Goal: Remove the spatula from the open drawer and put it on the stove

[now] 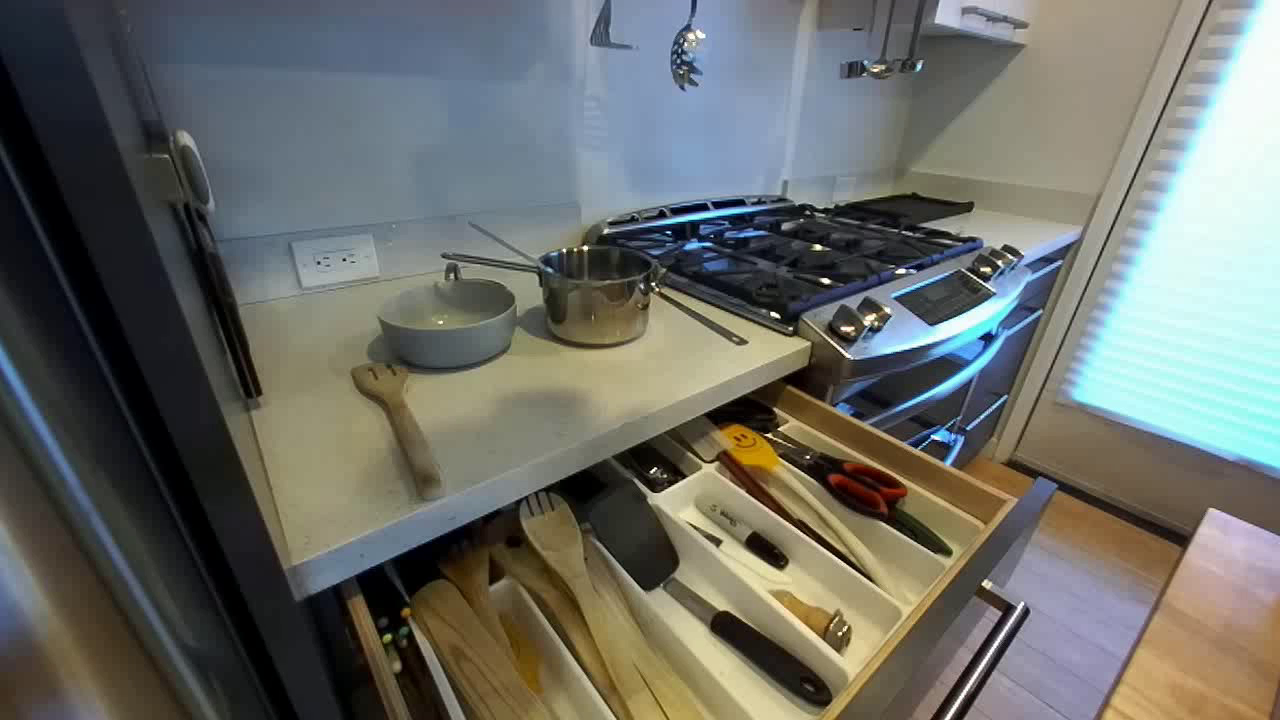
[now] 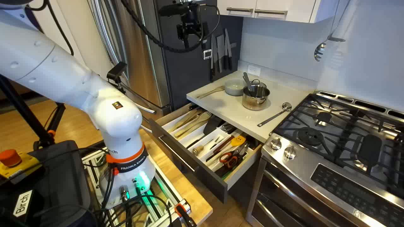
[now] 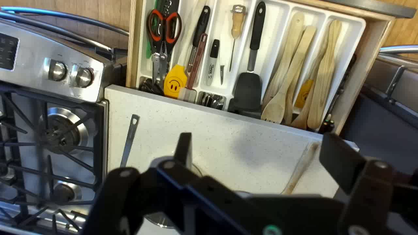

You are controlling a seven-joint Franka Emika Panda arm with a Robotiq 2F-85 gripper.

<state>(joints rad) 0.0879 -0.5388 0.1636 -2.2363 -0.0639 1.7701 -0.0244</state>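
Black spatula (image 3: pixel 251 60) lies in a lengthwise compartment of the white tray (image 3: pixel 271 49), inside the open drawer (image 3: pixel 133 49); I take it as the target. Long axis runs front to back: black handle toward the drawer front, blade at the countertop (image 3: pixel 202 130) edge, its end hidden there in the wrist view. Wooden fork (image 3: pixel 291 70) just beside the blade, can't tell if touching. Wood-handled pick (image 3: pixel 238 21) one compartment over.

My gripper (image 3: pixel 261 155) is spread wide, holding nothing. Key relation: in the wrist view my fingers show against the countertop, with the spatula ahead of them on the drawer side; an exterior view puts me well above it. So I'd judge the move as a shift toward the drawer front, then down onto the handle. My fingers stand apart roughly across the spatula's axis, so little wrist turn should do. Risk: the blade could snag under the countertop edge on a straight lift; likely better to draw it frontward first.

The stove (image 2: pixel 303 167) stands just beside the drawer, on the scissors (image 3: pixel 163 31) side; its black grates (image 1: pixel 800 255) look like the drop spot. Saucepan (image 1: pixel 597 300) sits upright on the countertop, near the stove. Stage: approach, spatula not yet grasped.
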